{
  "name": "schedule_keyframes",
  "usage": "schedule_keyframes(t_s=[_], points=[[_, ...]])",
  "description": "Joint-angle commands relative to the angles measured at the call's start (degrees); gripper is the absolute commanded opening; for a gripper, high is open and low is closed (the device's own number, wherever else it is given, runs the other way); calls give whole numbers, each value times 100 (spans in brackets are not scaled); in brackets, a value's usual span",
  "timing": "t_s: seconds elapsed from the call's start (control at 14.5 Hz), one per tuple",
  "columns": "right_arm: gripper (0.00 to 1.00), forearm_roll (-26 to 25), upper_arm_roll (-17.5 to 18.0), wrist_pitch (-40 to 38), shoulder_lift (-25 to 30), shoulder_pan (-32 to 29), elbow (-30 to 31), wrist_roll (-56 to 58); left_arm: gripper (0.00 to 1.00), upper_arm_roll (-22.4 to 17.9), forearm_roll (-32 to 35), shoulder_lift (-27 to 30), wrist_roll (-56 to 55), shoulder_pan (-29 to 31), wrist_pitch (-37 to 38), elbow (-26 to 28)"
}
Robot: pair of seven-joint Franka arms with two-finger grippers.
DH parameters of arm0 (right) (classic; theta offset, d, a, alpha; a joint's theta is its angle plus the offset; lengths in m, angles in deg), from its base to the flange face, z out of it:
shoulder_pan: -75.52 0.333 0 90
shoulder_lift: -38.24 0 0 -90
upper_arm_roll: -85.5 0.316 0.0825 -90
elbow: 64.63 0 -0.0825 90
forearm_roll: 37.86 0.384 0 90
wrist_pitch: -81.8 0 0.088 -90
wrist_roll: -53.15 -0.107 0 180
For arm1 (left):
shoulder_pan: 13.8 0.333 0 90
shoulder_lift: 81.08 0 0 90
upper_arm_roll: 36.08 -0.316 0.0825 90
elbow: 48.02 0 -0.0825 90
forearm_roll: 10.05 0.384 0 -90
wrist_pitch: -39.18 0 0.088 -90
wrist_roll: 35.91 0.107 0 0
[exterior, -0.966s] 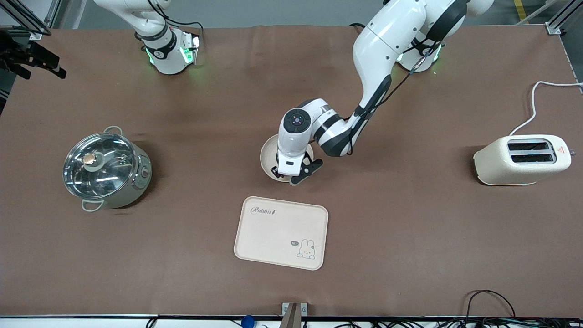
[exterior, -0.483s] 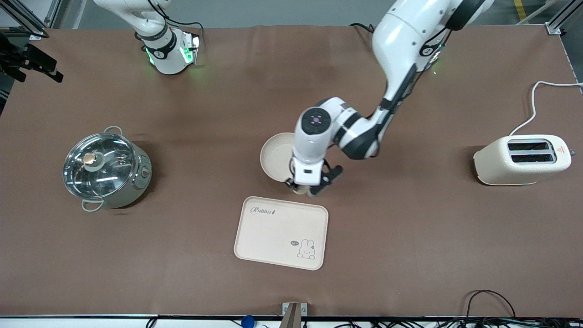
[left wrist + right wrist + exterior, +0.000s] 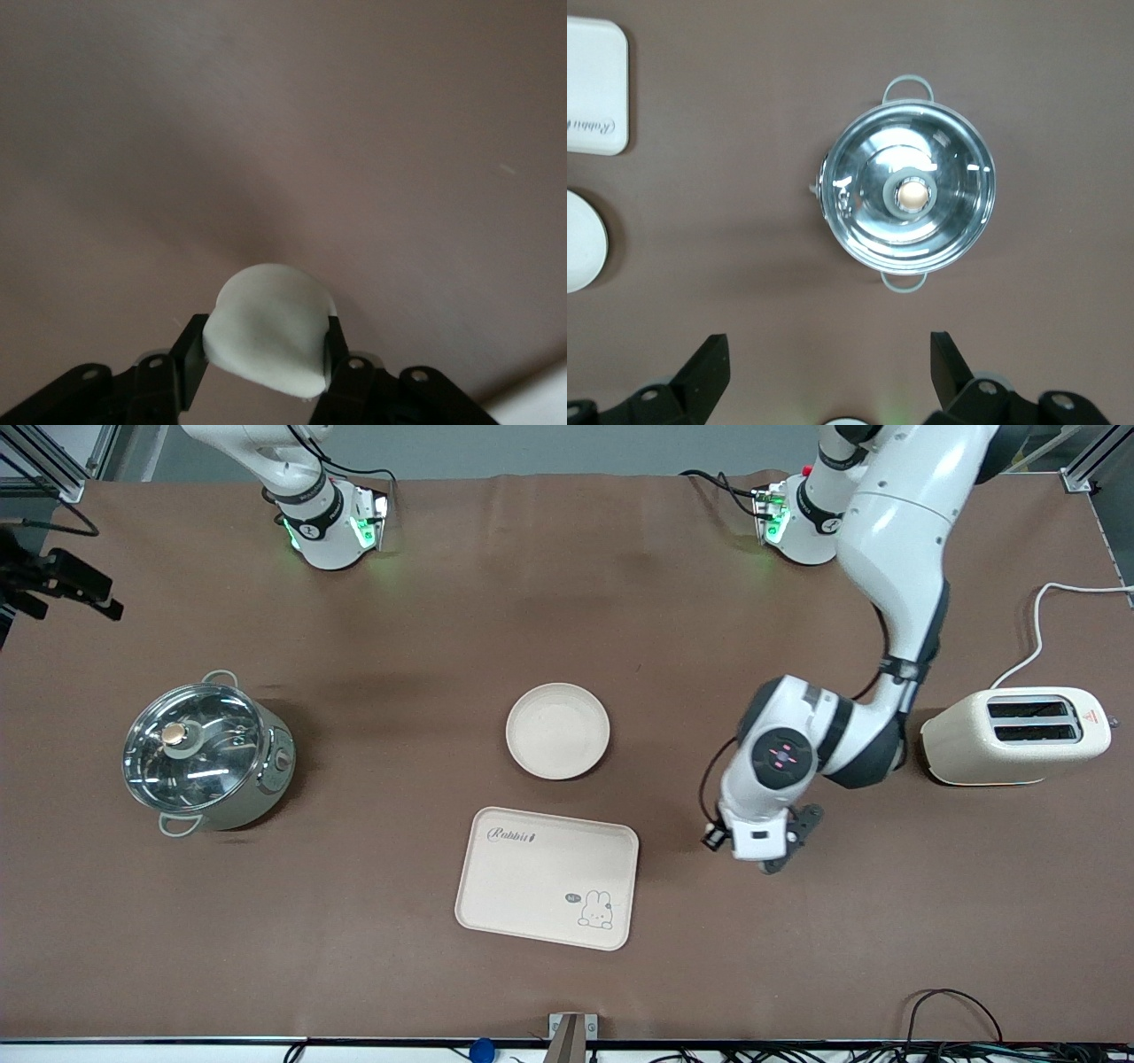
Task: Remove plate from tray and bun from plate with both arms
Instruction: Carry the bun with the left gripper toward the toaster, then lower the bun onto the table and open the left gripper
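The left tool (image 3: pixel 266 354) is clamped on the soft, light bun (image 3: pixel 266 332), pinched across its sides over bare desk (image 3: pixel 886 921). The right tool (image 3: pixel 828 372) waits with fingers apart, over the desk near the pot (image 3: pixel 908 197).

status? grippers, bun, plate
Left gripper shut on bun, over bare table between tray and toaster. Right gripper open, waiting above pot. Plate empty, off tray. Nothing blocking.

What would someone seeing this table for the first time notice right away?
Most striking is the left gripper, shut on a small pale cream-white bun over bare brown table between the flat rectangular cream tray and the cream toaster. The round cream-white plate sits empty, farther from the front camera than the tray. The right gripper hangs open above the shiny glass-lidded pot.
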Motion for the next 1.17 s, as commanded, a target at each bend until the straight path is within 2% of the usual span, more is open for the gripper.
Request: schedule_keyframes(t_s=[0.0,0.41,0.55,0.62,0.76,0.9,1.1], points=[[100,-110,-6,-61,-335,-63,-469,-82,57,51,113,59,83,307,8,351],[100,-92,-6,256,-362,-248,-443,-100,57,51,113,111,637,897,8,747],[100,-92,-6,283,-414,-257,-452,-100,62,51,121,94,664,967,8,800],[100,-92,-6,283,-441,-257,-443,-100,69,51,113,76,664,985,8,809],[100,-92,-6,256,-432,-266,-443,-91,97,51,113,93,690,1003,8,817],[100,-92,-6,204,-415,-275,-452,-91,100,77,113,242,690,1020,16,800],[100,-49,11,221,-415,-240,-461,-100,100,121,113,856,1100,1020,304,756]])
